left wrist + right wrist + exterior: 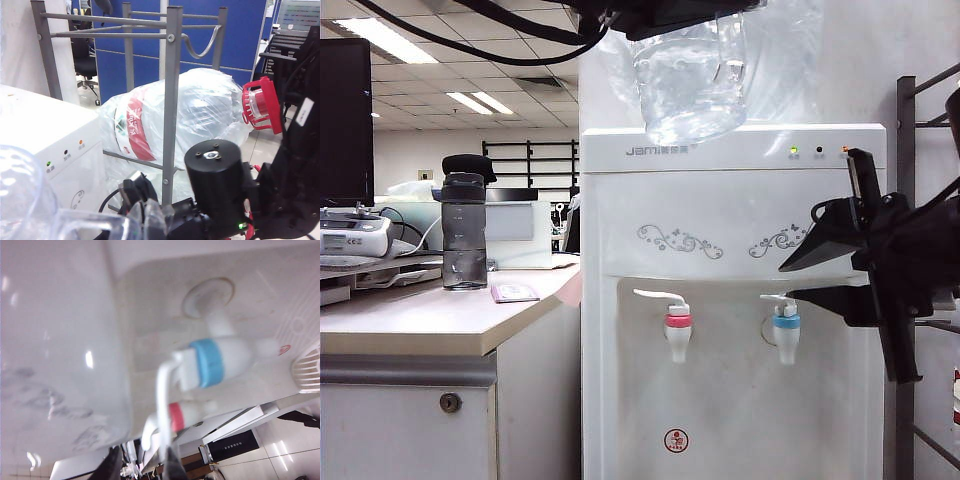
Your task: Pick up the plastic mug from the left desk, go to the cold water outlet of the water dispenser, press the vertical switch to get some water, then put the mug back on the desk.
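The clear plastic mug hangs high in front of the water dispenser, above its lettering, with my left gripper shut on it from the side. In the left wrist view the mug fills the near corner and my left gripper clamps its handle. My right gripper stands open, its tips just above the cold water outlet and close to the vertical switch. In the right wrist view the outlet and switch lie just ahead of the open right gripper. The left desk stands beside the dispenser.
A red-collared tap sits left of the blue one. A smoky-grey bottle and a small pink card are on the desk. A grey metal rack rises right of the dispenser, holding a wrapped spare water bottle.
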